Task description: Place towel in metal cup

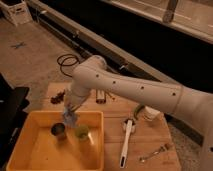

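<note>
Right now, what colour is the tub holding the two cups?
The tub is yellow, in the camera view; the claw, shut on the towel, hangs above it.

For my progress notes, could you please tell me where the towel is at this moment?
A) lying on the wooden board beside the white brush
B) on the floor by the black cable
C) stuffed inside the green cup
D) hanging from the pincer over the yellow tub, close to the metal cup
D: the towel hangs from the shut pincer over the far side of the yellow tub, close to the metal cup but not in it.
</note>
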Motion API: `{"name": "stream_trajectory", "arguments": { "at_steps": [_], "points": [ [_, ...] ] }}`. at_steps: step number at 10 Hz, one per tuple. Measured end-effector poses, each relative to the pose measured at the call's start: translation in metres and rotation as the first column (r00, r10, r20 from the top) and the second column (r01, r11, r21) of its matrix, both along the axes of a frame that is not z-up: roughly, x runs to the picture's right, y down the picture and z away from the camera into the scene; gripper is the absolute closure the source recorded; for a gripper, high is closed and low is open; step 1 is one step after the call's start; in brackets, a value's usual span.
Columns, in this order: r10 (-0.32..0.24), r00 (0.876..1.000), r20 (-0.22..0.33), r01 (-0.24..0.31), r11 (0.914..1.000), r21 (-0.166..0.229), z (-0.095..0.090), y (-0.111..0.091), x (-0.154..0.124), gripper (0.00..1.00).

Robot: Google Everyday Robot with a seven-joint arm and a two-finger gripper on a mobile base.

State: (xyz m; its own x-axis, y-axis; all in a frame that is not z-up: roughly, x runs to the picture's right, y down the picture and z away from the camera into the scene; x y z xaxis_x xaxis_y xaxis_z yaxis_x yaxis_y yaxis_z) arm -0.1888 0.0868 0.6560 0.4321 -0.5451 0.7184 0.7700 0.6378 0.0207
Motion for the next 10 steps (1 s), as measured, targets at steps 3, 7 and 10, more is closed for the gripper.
{"name": "stream_trajectory", "arguments": {
  "at_steps": [3,7,10],
  "points": [
    [-0.047,0.999,0.027,0.047,0.9989,0.004,-0.004,0.009,-0.015,1.00],
    [-0.060,0.998,0.026,0.060,0.9982,0.001,-0.001,0.009,-0.018,1.00],
    [-0.079,0.994,0.069,0.082,0.9954,-0.049,0.026,0.024,-0.048,1.00]
  ]
}}
